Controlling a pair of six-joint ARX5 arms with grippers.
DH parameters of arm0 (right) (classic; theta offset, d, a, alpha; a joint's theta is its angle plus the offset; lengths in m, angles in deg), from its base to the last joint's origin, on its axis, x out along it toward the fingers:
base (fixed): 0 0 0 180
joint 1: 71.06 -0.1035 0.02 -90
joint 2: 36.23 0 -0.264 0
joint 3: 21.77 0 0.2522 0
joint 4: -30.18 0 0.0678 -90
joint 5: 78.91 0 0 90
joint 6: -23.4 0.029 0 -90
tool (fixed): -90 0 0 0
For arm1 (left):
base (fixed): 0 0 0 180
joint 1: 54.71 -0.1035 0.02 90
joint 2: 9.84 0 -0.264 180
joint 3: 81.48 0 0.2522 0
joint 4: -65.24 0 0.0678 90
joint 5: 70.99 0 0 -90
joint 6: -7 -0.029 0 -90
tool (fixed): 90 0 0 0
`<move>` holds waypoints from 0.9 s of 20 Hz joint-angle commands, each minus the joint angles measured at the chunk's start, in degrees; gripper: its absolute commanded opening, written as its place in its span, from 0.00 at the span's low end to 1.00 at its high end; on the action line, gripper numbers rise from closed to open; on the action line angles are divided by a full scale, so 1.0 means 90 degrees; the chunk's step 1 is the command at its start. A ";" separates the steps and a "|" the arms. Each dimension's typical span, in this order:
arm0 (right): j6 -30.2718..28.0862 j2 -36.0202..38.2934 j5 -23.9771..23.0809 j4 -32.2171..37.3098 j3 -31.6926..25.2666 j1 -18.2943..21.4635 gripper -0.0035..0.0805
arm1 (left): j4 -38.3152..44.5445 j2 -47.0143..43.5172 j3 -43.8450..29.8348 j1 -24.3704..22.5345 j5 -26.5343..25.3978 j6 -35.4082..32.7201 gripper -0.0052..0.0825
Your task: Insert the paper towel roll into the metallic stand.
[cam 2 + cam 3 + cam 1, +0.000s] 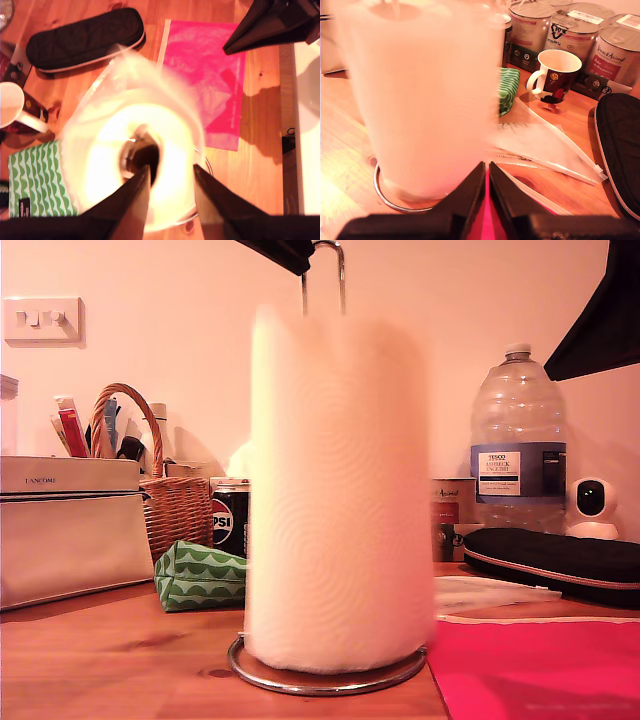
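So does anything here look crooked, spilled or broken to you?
Nothing stands out. The paper towel roll stands upright on the metallic stand, with the wire loop poking out above it. The roll looks blurred, so fine detail is hard to judge. No spills show on the wooden table.

The paper towel roll [340,490] is soft white paper, matt, embossed with faint swirls. The metallic stand [325,678] is thin shiny chromed wire, its ring base glossy and smooth. The table [100,660] is warm varnished wood with visible grain and knots. The basket [175,510] is rough brown wicker. The water bottle [518,430] is clear ribbed plastic with a paper label. The black case [560,560] looks like quilted matt cloth. The pink bag [540,670] is thin, wrinkled and slightly shiny plastic. The green pouch [200,575] is patterned cloth. The mug [555,75] is glossy glazed ceramic. My first gripper [170,175] and my second gripper [486,180] have matt black fingers
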 commanded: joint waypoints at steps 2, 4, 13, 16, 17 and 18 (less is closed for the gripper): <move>0.0049 0.0007 -0.0007 0.0061 -0.0063 -0.0012 0.03 | -0.0083 -0.0066 0.0192 0.0024 0.0032 -0.0022 0.32; 0.0049 0.0007 -0.0007 0.0061 -0.0063 -0.0012 0.03 | -0.0284 -0.0066 0.0367 0.0024 0.0029 -0.0022 0.26; 0.0053 0.0007 0.0000 0.0840 -0.0061 -0.0012 0.03 | -0.0291 -0.0539 0.0697 -0.0109 -0.0066 0.0391 0.03; 0.0141 0.0007 -0.0070 0.1333 -0.0061 -0.0005 0.03 | -0.0049 -0.0665 0.0697 -0.0209 0.0134 0.0937 0.03; 0.0155 0.0005 -0.0277 0.1350 -0.0061 0.0058 0.03 | -0.0146 -0.0675 0.0697 -0.0260 0.0296 0.0957 0.03; 0.0153 -0.0005 -0.0481 0.1277 -0.0061 0.0182 0.03 | -0.0204 -0.0675 0.0692 -0.0313 0.0369 0.0984 0.03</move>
